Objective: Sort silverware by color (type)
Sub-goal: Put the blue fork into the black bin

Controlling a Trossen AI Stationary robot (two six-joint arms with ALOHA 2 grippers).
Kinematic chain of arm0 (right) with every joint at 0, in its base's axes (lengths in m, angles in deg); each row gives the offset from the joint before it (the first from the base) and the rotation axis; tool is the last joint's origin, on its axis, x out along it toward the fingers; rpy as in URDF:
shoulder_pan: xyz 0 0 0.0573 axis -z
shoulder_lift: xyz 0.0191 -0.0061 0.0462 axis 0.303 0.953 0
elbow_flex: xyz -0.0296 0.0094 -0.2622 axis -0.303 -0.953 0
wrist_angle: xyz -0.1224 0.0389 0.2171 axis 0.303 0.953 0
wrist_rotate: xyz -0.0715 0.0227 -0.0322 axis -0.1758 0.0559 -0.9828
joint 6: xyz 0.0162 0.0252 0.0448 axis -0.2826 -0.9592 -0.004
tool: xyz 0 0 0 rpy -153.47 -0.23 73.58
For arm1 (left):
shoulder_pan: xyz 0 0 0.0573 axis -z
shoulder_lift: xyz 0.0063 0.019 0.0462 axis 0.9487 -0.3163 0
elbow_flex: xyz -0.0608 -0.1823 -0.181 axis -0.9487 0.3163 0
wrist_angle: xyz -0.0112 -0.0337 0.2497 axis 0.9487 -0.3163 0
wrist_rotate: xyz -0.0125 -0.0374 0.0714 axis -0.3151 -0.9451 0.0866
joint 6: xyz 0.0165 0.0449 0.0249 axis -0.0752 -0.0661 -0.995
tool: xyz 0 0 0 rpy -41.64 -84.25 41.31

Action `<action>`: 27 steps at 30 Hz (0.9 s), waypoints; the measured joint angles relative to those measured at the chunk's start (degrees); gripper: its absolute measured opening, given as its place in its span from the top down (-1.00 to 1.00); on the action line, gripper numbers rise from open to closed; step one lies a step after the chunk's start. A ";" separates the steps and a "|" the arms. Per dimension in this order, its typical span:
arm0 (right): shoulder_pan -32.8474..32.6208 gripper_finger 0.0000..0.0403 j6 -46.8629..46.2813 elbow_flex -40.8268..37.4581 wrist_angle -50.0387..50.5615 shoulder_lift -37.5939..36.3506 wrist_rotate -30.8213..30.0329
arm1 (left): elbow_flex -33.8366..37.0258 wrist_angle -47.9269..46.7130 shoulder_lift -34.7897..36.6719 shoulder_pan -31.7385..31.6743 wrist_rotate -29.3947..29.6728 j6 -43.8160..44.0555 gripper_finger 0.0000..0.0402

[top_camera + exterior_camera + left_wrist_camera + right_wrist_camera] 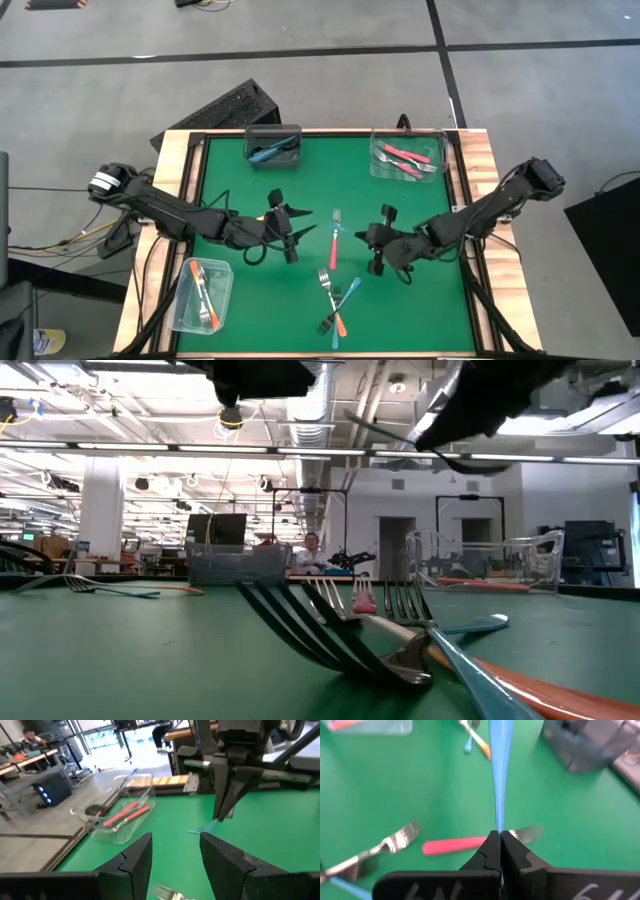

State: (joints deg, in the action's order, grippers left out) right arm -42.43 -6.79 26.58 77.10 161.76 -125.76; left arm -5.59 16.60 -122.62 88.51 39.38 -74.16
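Observation:
Small forks with coloured handles lie on the green mat. A pink one [334, 240] lies between my two grippers. An orange one, a blue one and a dark one [335, 303] cross near the near edge. My right gripper [500, 840] is shut on a blue-handled fork [500, 775]; its tines are hidden. My left gripper [175, 865] is open, hovers left of the pink fork [454, 845] and holds nothing. It faces the right gripper [223, 812]. My right gripper pinches the blue fork's slim handle at its narrow part [499, 822] between the two shut fingertips. The fingers come from above, pointing down, as the left wrist view shows. The handle runs straight out from the fingers, along them, and widens toward its free end [200, 829], high over the mat.
A dark bin [272, 145] at the far edge holds blue forks. A clear tub [408, 155] at the far right holds pink ones. Another clear tub [200, 295] at the near left holds orange ones. The crossed forks [340, 645] lie close to the low camera.

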 joint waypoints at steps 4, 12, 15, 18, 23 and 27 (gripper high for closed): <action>1.00 0.94 4.46 0.00 -7.11 -0.48 -2.53 | 4.26 8.23 0.71 -0.13 -2.11 -0.02 0.24; 3.50 0.95 16.88 0.00 -24.42 -0.46 2.11 | 23.01 47.24 0.53 -4.61 -20.04 0.44 0.24; 5.53 0.95 19.15 0.02 -30.23 -0.46 8.58 | 24.05 49.17 0.52 -5.55 -23.58 0.45 0.24; 7.23 0.95 20.47 0.02 -32.83 -0.46 12.05 | 23.01 49.14 0.50 -5.83 -25.77 -0.49 0.24; 9.74 0.95 21.26 0.02 -35.94 -0.44 18.74 | 20.16 48.21 0.50 -6.01 -27.32 -3.50 0.24; 10.51 0.95 21.39 0.10 -36.86 0.66 20.34 | 17.47 44.16 0.50 -7.09 -28.00 -3.56 0.24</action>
State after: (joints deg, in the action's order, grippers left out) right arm -31.92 14.60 26.68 40.24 162.42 -105.41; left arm 11.87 60.76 -122.12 81.42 11.38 -77.72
